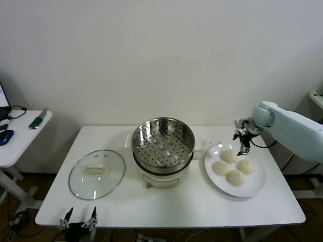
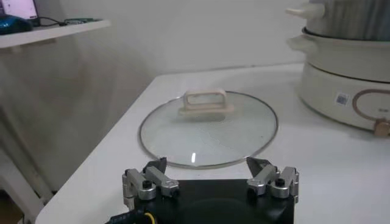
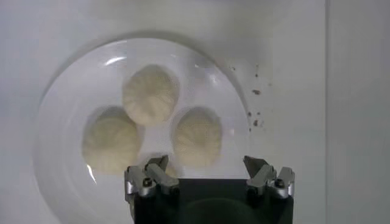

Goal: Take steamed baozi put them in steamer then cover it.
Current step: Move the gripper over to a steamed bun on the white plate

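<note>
First pick. My right jaws (image 1: 244,142) hang spread and empty above the four baozi (image 1: 233,168) on the plate (image 1: 257,186); next, descend onto the nearest one. Steamer (image 1: 163,145) empty, cover (image 1: 97,173) on the bench; left jaws (image 1: 78,221) parked, spread.

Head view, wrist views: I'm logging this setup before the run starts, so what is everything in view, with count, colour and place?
Baozi: four, cream-white, on the plate.
Plate: one, white, right of the steamer.
Steamer: one, shiny steel on a cream base, table centre, nothing inside.
Cover: one, clear glass, cream handle, flat on the table left of the steamer.
Table: one, white.
Side table: one, white, far left, small items on it.
Right gripper: open, above the plate's far edge.
Left gripper: open, near table edge by the cover.
</note>
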Robot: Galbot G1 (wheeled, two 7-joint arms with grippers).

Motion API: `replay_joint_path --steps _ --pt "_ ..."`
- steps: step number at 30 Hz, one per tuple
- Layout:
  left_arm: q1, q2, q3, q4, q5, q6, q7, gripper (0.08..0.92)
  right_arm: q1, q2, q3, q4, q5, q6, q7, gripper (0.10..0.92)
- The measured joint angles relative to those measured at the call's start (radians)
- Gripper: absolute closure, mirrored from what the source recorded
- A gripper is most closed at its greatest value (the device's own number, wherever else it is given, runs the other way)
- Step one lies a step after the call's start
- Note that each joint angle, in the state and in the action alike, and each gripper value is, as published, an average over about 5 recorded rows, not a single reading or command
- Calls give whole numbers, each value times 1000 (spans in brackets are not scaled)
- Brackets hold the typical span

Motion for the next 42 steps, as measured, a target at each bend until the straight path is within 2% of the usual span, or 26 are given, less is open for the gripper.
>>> replay_joint_path --steps 20,42 --pt "1 -5 -8 26 -2 -5 -5 177 -105 159 76 -240 -93 36 -27 203" --pt "-6 -5 -10 39 -3 -6 -20 177 -137 215 122 -327 -142 70 -26 341"
